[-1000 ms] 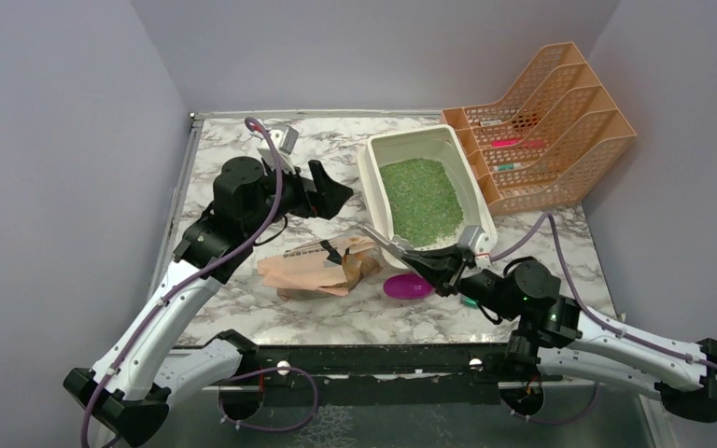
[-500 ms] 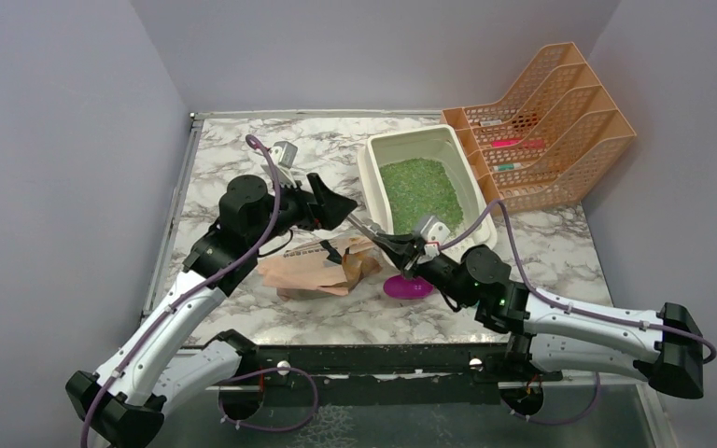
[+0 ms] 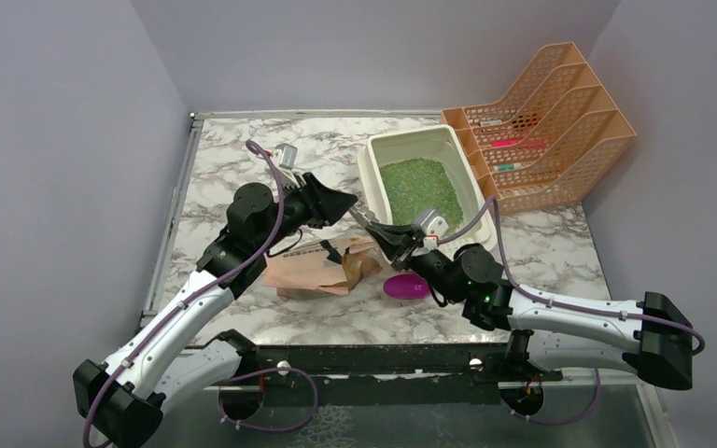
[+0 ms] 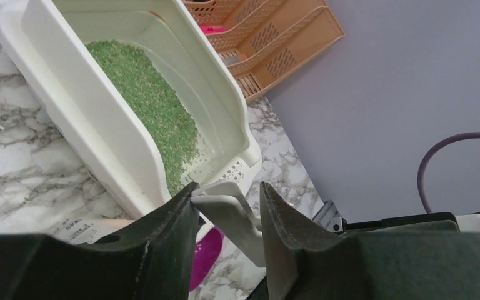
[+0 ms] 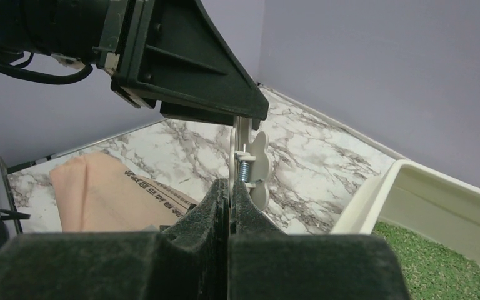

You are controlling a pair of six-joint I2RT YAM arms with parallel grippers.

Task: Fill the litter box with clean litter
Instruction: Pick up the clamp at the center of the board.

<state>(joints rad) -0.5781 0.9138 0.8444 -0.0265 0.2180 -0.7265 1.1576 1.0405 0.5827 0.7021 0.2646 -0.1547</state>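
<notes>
The right gripper (image 3: 385, 239) pinches a white spring clip (image 4: 230, 215). The left gripper (image 3: 347, 203) is apart around its other end.

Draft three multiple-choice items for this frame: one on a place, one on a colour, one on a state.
1. Where does the green litter lie?
A in the litter box
B on the paper bag
C in the orange rack

2. What colour is the scoop?
A blue
B magenta
C white

3. The right gripper is:
A open and empty
B out of view
C shut on a white clip

Key: 1 A, granules cover the tray floor; 2 B, it shows magenta in the top view; 3 C, its fingers pinch the clip's plate.
</notes>
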